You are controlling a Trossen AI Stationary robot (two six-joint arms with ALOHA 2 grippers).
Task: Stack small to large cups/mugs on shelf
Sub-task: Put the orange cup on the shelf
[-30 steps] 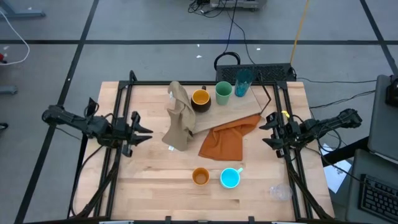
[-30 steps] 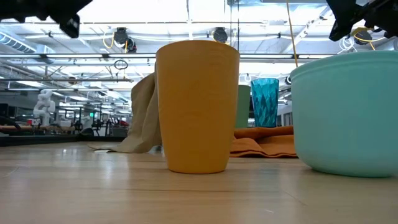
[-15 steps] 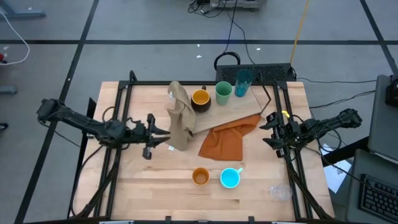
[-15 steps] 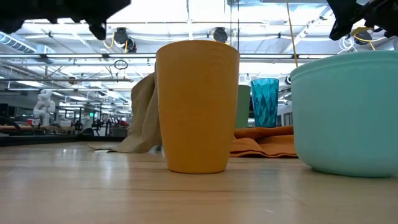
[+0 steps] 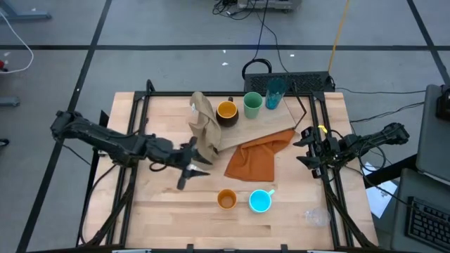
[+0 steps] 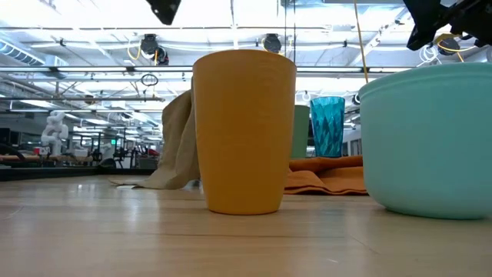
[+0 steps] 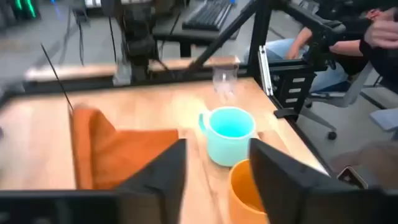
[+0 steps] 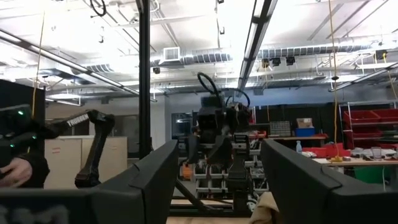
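My left gripper (image 5: 194, 171) hovers open over the table's middle, beside the tan cloth (image 5: 202, 133). In its wrist view the small orange cup (image 7: 245, 186) shows between the fingers, farther off, with the cyan mug (image 7: 227, 134) and the clear glass (image 7: 224, 84) behind. The orange cup (image 5: 226, 199) and cyan mug (image 5: 261, 201) stand upright near the front edge. The yellow mug (image 5: 226, 111), green cup (image 5: 252, 105) and teal tumbler (image 5: 275, 93) stand on the wood shelf (image 5: 271, 125) at the back. My right gripper (image 5: 307, 151) waits open at the right edge.
An orange cloth (image 5: 256, 158) lies crumpled against the shelf's near edge. The tan cloth stands bunched at the shelf's left end. The clear glass (image 5: 316, 216) sits at the near right corner. Black frame rails (image 5: 133, 140) run along both sides.
My left gripper has swung from the table's left edge toward the middle, tipping more level, and now points toward the orange cup and cyan mug. The cups and cloths have stayed where they were.
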